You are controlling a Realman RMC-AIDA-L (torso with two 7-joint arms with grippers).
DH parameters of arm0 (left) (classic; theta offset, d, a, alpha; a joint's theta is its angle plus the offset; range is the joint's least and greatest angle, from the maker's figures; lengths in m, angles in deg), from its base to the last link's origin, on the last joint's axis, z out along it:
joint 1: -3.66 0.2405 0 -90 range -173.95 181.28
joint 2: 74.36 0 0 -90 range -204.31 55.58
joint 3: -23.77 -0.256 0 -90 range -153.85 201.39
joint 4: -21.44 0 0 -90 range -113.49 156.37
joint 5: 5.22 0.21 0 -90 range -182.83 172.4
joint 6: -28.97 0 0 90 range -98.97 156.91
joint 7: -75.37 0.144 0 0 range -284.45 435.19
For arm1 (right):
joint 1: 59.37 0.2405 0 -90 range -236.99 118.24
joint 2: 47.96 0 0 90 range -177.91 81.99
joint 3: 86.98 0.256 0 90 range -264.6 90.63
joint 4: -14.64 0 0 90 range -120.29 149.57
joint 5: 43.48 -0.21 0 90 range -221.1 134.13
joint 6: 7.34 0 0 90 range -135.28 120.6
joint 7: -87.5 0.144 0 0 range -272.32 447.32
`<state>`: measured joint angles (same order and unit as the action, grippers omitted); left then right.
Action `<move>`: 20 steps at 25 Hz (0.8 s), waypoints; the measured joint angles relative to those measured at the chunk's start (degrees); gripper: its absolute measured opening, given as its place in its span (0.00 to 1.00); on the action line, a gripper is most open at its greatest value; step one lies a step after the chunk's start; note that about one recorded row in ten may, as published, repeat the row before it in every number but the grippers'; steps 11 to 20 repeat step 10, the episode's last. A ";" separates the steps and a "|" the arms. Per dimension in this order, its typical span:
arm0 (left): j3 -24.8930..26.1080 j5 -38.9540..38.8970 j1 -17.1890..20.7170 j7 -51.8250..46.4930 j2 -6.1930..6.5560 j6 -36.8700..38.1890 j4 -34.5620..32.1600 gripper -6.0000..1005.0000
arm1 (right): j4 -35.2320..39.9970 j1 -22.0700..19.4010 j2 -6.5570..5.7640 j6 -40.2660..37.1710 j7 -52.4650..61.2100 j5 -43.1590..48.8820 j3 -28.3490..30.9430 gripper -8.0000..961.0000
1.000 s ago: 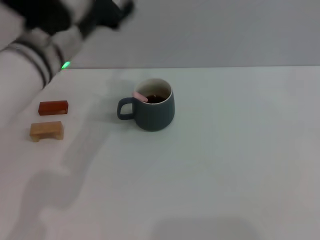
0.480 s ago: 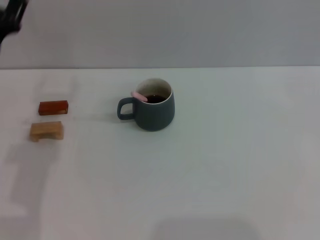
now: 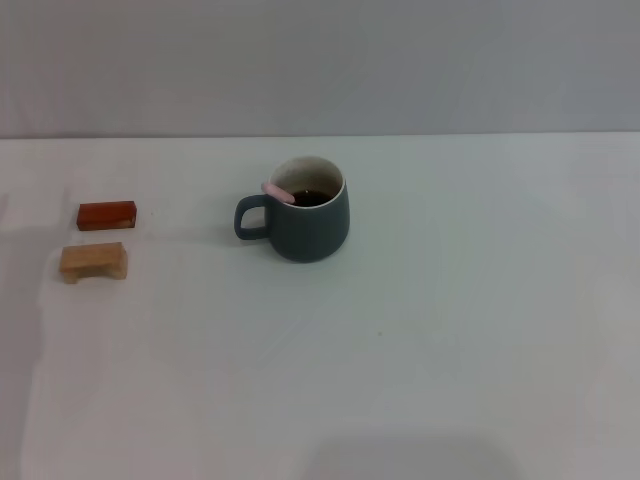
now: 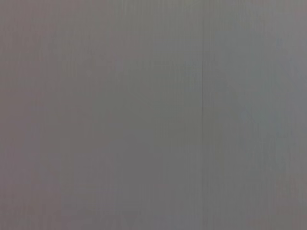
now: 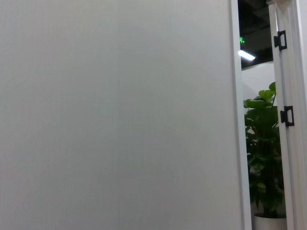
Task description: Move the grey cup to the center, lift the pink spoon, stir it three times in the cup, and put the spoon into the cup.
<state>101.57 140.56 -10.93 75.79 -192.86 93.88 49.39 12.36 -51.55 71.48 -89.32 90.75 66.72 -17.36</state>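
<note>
**Q:** Item 1, the cup?

**A:** 1 grey cup point(image 3: 305, 222), upright on the white table point(image 3: 450, 330), a little left of the middle and toward the far half. Its loop handle points left. Inner wall white, dark liquid inside.

**Q:** Item 2, the spoon?

**A:** 1 pink spoon point(image 3: 279, 192), standing in the cup. Only the pale pink handle end shows, leaning on the rim at the left side, above the cup's handle. The bowl end is down in the liquid and I cannot see it.

**Q:** Other stock on the table?

**A:** 2 blocks at the far left, well apart from the cup. 1 orange-red block point(image 3: 107, 215), lying flat; 1 tan wooden block point(image 3: 93, 261) just nearer than it, close by but not touching.

**Q:** And your own claws?

**A:** Neither of my 2 shows in the head view. My left wrist camera gives only a plain grey surface; my right wrist camera gives a pale wall panel point(image 5: 115, 115), a potted plant point(image 5: 263, 143) and a white door frame with black hinges point(image 5: 290, 115). No fingers show in either, so whether my claws are apart or together I cannot tell. Nothing touches cup or spoon.
</note>
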 joint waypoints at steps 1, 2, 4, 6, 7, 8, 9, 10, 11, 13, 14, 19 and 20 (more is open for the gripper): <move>0.00 -0.01 0.03 -0.02 0.00 -0.18 -0.09 0.83 | 0.00 0.00 0.00 0.00 0.00 0.00 0.00 0.85; 0.00 -0.01 0.06 -0.04 0.00 -0.35 -0.17 0.83 | 0.00 0.00 0.00 -0.02 0.00 0.00 -0.01 0.85; -0.01 -0.02 0.04 -0.06 0.00 -0.68 -0.51 0.83 | -0.06 0.00 0.01 -0.07 -0.05 0.00 -0.06 0.85; -0.01 -0.03 -0.13 -0.04 0.01 -0.96 -0.89 0.83 | -0.10 0.00 0.05 -0.09 -0.08 0.00 -0.09 0.85; -0.01 -0.03 -0.25 0.00 0.01 -1.09 -1.14 0.83 | -0.12 0.00 0.08 -0.10 -0.10 0.00 -0.10 0.85; -0.01 -0.04 -0.48 0.03 0.02 -1.26 -1.48 0.83 | -0.15 0.00 0.10 -0.13 -0.13 0.00 -0.11 0.85; -0.01 -0.04 -0.48 0.03 0.02 -1.26 -1.48 0.83 | -0.15 -0.01 0.10 -0.17 -0.14 0.00 -0.10 0.85; 0.03 -0.04 -0.93 0.02 0.03 -1.45 -2.28 0.83 | -0.17 -0.06 0.10 -0.37 -0.16 0.02 -0.11 0.85; 0.03 -0.04 -0.93 0.02 0.03 -1.45 -2.28 0.83 | -0.17 -0.06 0.10 -0.37 -0.16 0.02 -0.11 0.85; 0.03 -0.04 -0.93 0.02 0.03 -1.45 -2.28 0.83 | -0.17 -0.06 0.10 -0.37 -0.16 0.02 -0.11 0.85; 0.03 -0.04 -0.93 0.02 0.03 -1.45 -2.28 0.83 | -0.17 -0.06 0.10 -0.37 -0.16 0.02 -0.11 0.85; 0.03 -0.04 -0.93 0.02 0.03 -1.45 -2.28 0.83 | -0.17 -0.06 0.10 -0.37 -0.16 0.02 -0.11 0.85; 0.03 -0.04 -0.93 0.02 0.03 -1.45 -2.28 0.83 | -0.17 -0.06 0.10 -0.37 -0.16 0.02 -0.11 0.85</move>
